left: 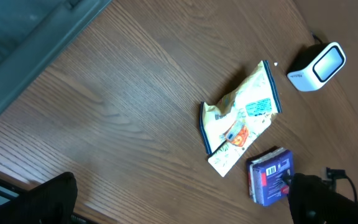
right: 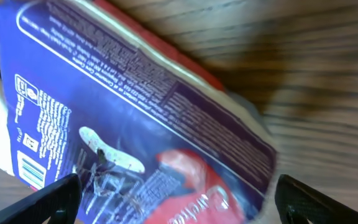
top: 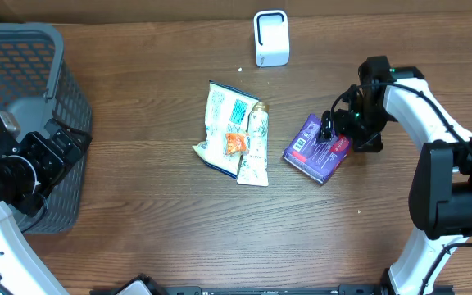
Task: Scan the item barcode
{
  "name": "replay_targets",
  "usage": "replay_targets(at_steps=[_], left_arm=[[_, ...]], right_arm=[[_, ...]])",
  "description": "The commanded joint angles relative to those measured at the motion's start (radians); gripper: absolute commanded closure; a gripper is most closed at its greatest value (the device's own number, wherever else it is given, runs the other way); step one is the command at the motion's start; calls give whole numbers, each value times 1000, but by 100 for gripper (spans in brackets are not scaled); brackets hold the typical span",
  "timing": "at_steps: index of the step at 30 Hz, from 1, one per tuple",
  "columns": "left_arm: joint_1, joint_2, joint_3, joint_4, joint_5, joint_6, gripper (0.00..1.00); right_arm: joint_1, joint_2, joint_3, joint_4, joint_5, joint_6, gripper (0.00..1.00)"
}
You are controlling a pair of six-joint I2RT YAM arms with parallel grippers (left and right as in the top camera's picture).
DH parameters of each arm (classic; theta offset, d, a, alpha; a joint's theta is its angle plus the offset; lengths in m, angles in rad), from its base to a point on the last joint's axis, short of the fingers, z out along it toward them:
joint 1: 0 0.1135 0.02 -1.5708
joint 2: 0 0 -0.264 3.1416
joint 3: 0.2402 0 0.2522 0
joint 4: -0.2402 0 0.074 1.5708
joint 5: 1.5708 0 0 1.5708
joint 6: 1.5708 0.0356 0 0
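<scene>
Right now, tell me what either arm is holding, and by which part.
Nothing. The right gripper straddles the purple packet lying on the table, fingers spread wide; left gripper empty.

We're looking at a packet point(top: 310, 149) in deep purple-blue, with a red patch and fine white lettering across it. The snack bag point(top: 222, 123) shows cream with a teal panel and a splash of orange; the slim pouch point(top: 255, 152) is pale cream-green. The scanner point(top: 271, 38) is white with a greyish face. We see a grey lattice basket point(top: 23, 65), a brown table point(top: 138, 213) streaked with wood grain, and a right arm point(top: 433, 106) white over black.
</scene>
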Motion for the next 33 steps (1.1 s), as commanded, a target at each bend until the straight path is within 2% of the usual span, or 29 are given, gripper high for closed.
replay_targets(at_steps=[1, 5, 9, 13, 21, 23, 25, 31, 33], left_arm=[[-7, 2, -4, 1, 3, 23, 0], [-7, 2, -4, 1, 3, 23, 0], [-7, 3, -4, 1, 3, 23, 0], [-7, 3, -4, 1, 3, 23, 0], [-7, 4, -4, 1, 3, 23, 0], [-7, 5, -4, 1, 3, 23, 0], [-7, 5, -4, 1, 3, 23, 0], [-7, 5, -4, 1, 3, 23, 0], [-7, 5, -4, 1, 3, 23, 0]], right_arm=[[-26, 2, -39, 39, -84, -22, 0], [-56, 2, -84, 87, -87, -21, 12], [-125, 2, -140, 150, -170, -22, 14], [-200, 2, -189, 209, -379, -86, 18], [-227, 2, -208, 225, -525, -119, 19], [-227, 2, -208, 241, -530, -118, 30], [-229, 2, -208, 246, -526, -118, 36], [-243, 2, -208, 269, -514, -115, 37], [-239, 2, -209, 275, -484, -114, 32]])
